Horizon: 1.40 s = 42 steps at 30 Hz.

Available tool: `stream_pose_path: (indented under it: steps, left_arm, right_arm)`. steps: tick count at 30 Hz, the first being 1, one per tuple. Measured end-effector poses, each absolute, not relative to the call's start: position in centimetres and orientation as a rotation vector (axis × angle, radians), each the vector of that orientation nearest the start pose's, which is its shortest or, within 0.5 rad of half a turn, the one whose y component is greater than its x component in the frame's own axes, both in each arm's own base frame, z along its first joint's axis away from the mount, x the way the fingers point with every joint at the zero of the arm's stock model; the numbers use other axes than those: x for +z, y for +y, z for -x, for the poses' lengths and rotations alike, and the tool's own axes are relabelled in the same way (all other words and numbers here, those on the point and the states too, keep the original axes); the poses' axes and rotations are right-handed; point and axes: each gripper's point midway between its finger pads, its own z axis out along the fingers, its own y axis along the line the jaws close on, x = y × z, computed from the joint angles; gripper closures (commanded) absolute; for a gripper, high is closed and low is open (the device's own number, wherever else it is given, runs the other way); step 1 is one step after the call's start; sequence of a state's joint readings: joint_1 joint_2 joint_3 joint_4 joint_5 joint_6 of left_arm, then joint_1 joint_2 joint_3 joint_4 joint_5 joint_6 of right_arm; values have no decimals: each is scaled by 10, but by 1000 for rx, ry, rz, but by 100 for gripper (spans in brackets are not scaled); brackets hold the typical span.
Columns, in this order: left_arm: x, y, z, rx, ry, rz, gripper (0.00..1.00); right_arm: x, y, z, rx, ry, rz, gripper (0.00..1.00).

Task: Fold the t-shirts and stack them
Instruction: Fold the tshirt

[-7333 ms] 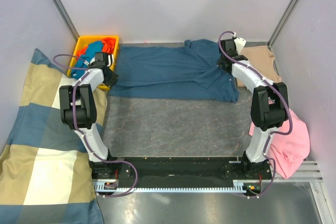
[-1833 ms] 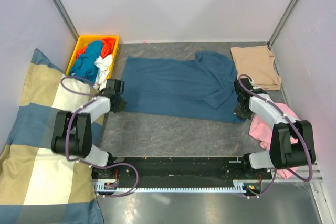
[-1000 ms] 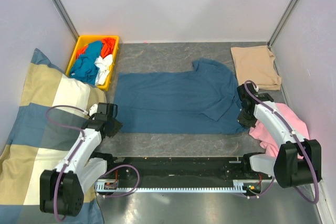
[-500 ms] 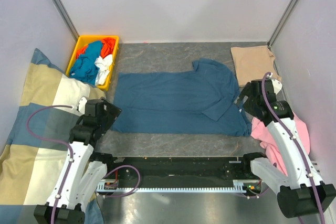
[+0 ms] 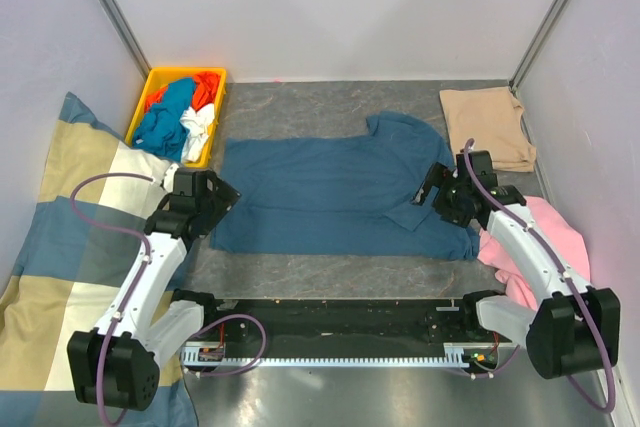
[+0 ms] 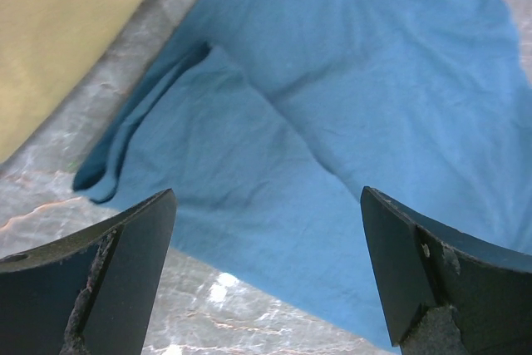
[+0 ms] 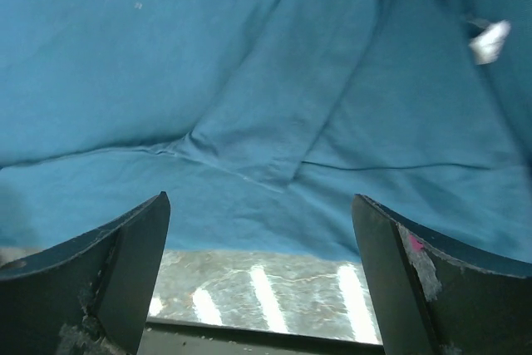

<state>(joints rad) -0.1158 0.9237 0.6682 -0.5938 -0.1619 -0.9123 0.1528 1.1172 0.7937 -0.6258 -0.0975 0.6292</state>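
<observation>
Left hand, right hand newly wide above soft teal t-shirt

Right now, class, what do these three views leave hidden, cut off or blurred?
Top view: pink garment, partly under the right arm.
Top view: clothes in the yellow bin, heaped, count unclear.
Top view: checked cushion, cut by left and bottom edges.
Right wrist view: white tag on the teal t-shirt, blurred.

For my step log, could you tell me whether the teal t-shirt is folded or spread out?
Partly folded: the teal t-shirt lies flat across the table, one long side and its sleeve lapped over it.
</observation>
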Motion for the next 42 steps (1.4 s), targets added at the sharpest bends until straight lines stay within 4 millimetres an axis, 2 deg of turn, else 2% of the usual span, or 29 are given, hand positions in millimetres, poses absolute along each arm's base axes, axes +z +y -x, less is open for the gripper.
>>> stream_pose_path:
  steps: [5,15,22,33,42]
  left_arm:
    - [116,-38,-262,-307,2194,982,0]
    - [110,-42,-263,-326,2213,956,0]
    - [111,-42,-265,-327,2208,946,0]
    - [103,-42,-264,-314,2230,952,0]
    - [101,-42,-264,-314,2231,953,0]
  right_arm:
    - [94,100,-260,522,2538,-562,2]
    - [71,118,-265,552,2576,-548,2]
    - [61,122,-271,547,2588,-553,2]
    - [53,124,-271,520,2604,-551,2]
    - [38,124,-269,499,2633,-561,2]
